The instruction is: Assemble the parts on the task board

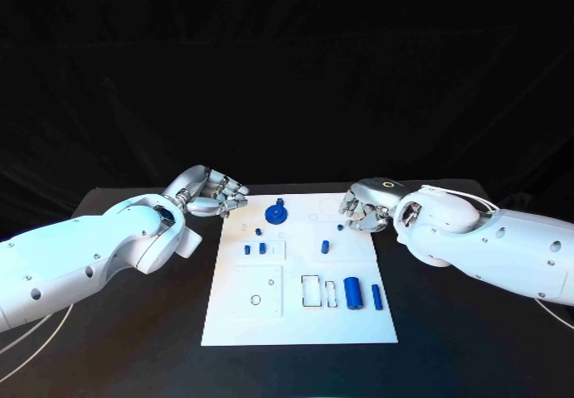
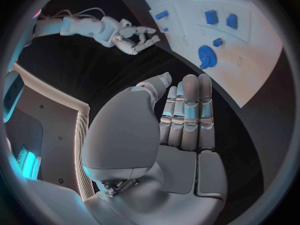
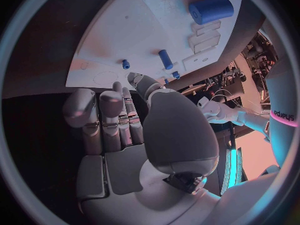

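I see both the left hand (image 1: 213, 194) and the right hand (image 1: 366, 207) empty with fingers loosely spread, the blue wheel (image 1: 275, 215) on the white board (image 1: 240, 319) between them, probably light, stiff and slippery, so I would pinch its rim.

The task board (image 1: 240, 319) looks like smooth matt white plastic. The parts (image 1: 353, 292) near the fingers (image 2: 190, 110) seem smooth blue plastic; fingers are silvery metal.
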Action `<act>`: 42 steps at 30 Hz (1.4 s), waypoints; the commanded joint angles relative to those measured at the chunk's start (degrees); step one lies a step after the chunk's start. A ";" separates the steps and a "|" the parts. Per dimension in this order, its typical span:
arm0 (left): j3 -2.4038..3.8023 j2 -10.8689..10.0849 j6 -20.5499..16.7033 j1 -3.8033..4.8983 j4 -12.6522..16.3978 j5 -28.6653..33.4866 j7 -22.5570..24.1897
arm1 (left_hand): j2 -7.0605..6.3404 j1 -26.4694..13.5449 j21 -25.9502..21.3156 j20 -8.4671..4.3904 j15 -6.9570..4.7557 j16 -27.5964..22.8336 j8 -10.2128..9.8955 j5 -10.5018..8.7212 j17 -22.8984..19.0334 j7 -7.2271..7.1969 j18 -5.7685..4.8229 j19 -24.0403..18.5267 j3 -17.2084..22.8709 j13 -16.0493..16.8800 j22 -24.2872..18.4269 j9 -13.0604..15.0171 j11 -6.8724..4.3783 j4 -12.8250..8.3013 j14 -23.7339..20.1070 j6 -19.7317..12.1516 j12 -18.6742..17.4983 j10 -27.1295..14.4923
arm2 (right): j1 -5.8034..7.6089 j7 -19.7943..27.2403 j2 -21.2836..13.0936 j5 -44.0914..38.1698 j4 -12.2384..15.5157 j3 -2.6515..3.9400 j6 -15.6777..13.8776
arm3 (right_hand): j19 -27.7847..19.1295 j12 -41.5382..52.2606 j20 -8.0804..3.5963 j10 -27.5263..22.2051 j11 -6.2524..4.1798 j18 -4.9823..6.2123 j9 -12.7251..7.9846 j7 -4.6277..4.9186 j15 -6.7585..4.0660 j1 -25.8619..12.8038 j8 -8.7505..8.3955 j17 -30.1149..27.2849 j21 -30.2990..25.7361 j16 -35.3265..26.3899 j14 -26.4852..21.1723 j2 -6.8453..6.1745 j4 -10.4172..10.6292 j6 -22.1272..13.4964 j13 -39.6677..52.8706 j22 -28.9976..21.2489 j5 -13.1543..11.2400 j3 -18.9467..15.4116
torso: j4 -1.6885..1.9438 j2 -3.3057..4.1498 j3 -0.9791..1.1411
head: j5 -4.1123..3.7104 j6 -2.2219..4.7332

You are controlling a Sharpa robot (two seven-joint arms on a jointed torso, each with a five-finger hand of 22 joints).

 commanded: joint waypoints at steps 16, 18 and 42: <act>0.03 -0.89 -2.41 0.01 1.84 27.51 9.04 | 1.28 0.09 -1.62 -0.30 -0.29 -1.06 0.67 0.08 -0.97 -0.33 0.75 0.40 -1.75 0.74 -1.11 -0.29 -0.52 0.06 -0.29 0.72 1.82 1.08 | -1.92 -1.65 3.86 -7.11 -3.82 -0.23 3.72 | -0.06 -0.51 0.45 -0.28 0.00 -1.06 0.19 0.00 0.52 -0.46 -0.22 2.76 2.11 3.21 1.21 -0.05 0.11 0.19 0.13 2.32 -0.91 1.04 | -0.08 0.00 0.17 | 0.29 -0.43; 0.03 -0.89 -2.35 0.01 1.88 27.61 9.00 | 1.29 0.10 -1.63 -0.30 -0.29 -1.07 0.67 0.08 -0.99 -0.33 0.76 0.41 -1.76 0.75 -1.12 -0.30 -0.52 0.05 -0.29 0.72 1.83 1.08 | -2.03 -1.61 4.04 -7.17 -4.10 -0.23 3.81 | 0.19 -0.43 0.45 -0.04 -0.06 -1.19 0.24 -0.07 0.48 -0.43 -0.17 3.52 2.97 4.02 1.31 0.02 0.11 0.35 0.18 3.01 -0.91 1.17 | -0.14 -0.02 0.17 | 0.39 -0.49; 0.03 -0.78 -1.09 0.03 1.39 27.79 7.93 | 1.27 0.47 -2.59 -0.31 -0.21 -1.81 0.50 0.13 -1.63 -0.07 0.73 0.71 -2.58 0.92 -1.81 -0.59 -0.33 -0.25 -0.54 0.27 2.23 0.27 | -2.96 -1.08 5.38 -5.20 -5.40 -0.24 4.12 | 2.35 -0.09 0.04 2.93 -1.09 -2.41 1.13 -1.15 -0.16 0.11 0.49 11.18 10.70 12.38 2.01 2.29 0.15 3.08 0.60 9.43 -8.47 5.67 | -0.11 0.00 0.12 | 0.34 -0.79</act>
